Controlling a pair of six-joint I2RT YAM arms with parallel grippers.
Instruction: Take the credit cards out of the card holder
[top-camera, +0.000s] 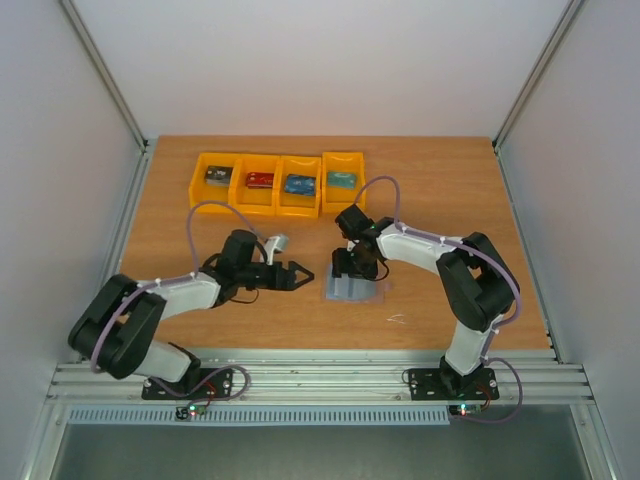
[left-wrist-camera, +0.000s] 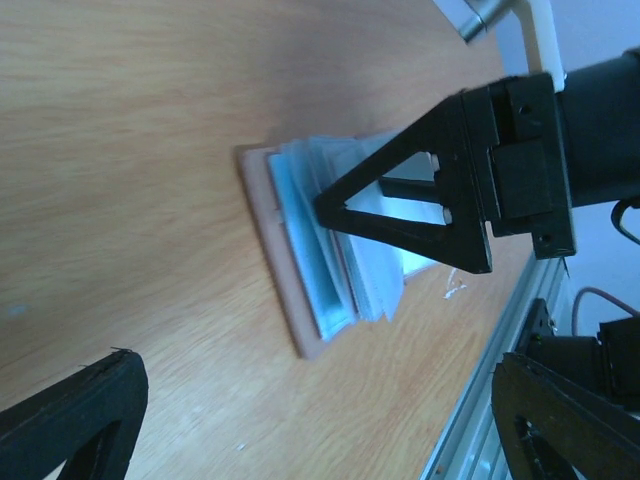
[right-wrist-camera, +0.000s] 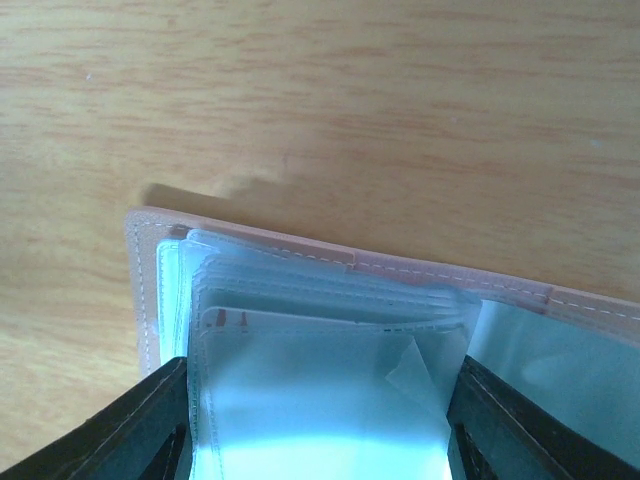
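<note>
While left pincer (top-camera: 298, 277) wide apart, right pincer (right-wrist-camera: 320, 430) clamped on one card holder (left-wrist-camera: 305, 250); four orange bins (top-camera: 278, 163) beyond.

On the wooden table (top-camera: 450, 200), four orange bins (top-camera: 278, 190) stand in one row near the far edge, left of centre. Each holds one small item: dark, red, blue, teal. A small white scrap (top-camera: 398, 319) lies near the front edge.

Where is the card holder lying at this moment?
In the top view the card holder lies open on the table under the right gripper, right of the left gripper.
</note>
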